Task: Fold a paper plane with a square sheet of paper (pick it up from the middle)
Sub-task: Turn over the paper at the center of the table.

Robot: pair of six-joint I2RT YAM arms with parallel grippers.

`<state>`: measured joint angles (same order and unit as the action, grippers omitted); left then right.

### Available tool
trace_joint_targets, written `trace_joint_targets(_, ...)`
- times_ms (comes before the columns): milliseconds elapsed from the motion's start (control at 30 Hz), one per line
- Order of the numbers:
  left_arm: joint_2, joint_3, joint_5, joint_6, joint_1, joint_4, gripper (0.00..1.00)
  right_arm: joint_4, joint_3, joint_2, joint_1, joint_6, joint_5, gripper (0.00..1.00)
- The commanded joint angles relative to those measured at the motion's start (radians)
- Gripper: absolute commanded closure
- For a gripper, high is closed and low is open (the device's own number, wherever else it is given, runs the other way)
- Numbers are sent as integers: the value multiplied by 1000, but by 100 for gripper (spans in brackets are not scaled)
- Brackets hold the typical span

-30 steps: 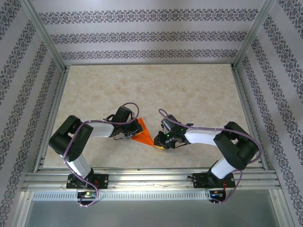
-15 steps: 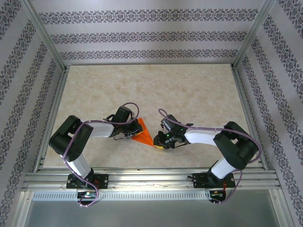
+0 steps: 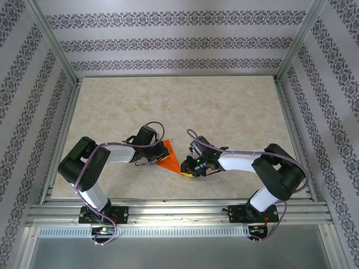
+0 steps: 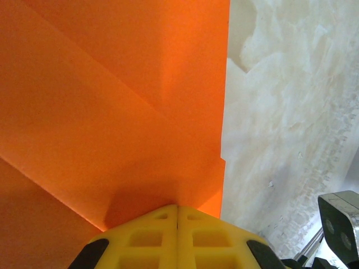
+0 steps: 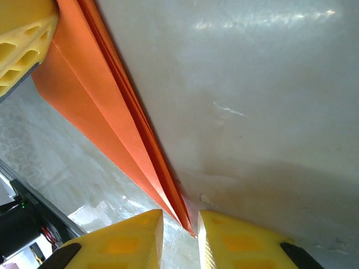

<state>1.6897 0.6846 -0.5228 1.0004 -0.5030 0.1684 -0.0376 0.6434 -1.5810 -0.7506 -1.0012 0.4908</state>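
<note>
Top external: orange sheet (image 3: 169,158) lay long-axis far-left to near-right, tip pointed between the slightly parted fingers of right gripper (image 3: 187,171); left gripper (image 3: 154,162) had fingers together

The far half of the table (image 3: 185,103) is open; in the near middle, the left arm (image 3: 112,154), right arm (image 3: 241,161) and paper (image 3: 170,161) block passage.
</note>
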Motion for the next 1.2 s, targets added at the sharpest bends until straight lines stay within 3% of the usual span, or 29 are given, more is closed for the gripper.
trace_joint_targets(0, 0, -4, 6, 9, 1, 5, 93, 4, -20, -2, -4, -18, 4, 76)
trace_joint_targets(1167, 11, 0, 10, 38, 4, 3, 95, 87, 12, -51, -19, -14, 92, 80)
